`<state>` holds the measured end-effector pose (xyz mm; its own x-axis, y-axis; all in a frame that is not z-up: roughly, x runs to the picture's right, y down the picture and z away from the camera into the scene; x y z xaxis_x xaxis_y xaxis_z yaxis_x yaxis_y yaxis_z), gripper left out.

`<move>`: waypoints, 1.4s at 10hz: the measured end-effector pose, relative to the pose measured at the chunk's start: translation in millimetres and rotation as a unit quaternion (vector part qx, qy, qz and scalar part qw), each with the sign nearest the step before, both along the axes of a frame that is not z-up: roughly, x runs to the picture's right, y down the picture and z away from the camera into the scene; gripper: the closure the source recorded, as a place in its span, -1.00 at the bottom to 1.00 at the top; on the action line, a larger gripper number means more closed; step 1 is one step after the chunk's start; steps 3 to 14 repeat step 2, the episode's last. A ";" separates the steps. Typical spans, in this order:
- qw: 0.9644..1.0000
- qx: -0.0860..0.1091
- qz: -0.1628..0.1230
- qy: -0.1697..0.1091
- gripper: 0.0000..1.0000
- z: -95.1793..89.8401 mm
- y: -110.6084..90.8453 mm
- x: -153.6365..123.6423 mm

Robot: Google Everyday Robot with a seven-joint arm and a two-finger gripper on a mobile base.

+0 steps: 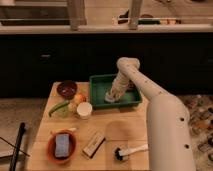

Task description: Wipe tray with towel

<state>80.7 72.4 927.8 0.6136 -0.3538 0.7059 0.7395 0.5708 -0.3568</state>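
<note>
The green tray [131,101] sits flat at the table's far edge, a pale crumpled towel [112,98] lying on its floor toward the left, with the gripper [114,94] down on it.

One white arm enters at the 5 o'clock corner and rises toward 11 o'clock. The elbow bends at the upper centre. From there the forearm drops toward 7 o'clock, wrist pointing downward. The hand [112,96] sits low at the end of the forearm.
</note>
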 end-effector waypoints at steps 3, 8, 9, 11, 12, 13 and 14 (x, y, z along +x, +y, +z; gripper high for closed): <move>1.000 -0.007 0.000 0.009 0.98 -0.8 2.8 10.2; 1.000 -0.007 0.000 0.009 0.98 -0.8 2.8 10.2; 1.000 -0.007 0.000 0.009 0.98 -0.8 2.8 10.2; 1.000 -0.007 0.000 0.009 0.98 -0.8 2.8 10.2; 1.000 -0.007 0.000 0.009 0.98 -0.8 2.8 10.2; 1.000 -0.007 0.000 0.009 0.98 -0.8 2.8 10.2; 1.000 -0.007 0.000 0.009 0.98 -0.8 2.8 10.2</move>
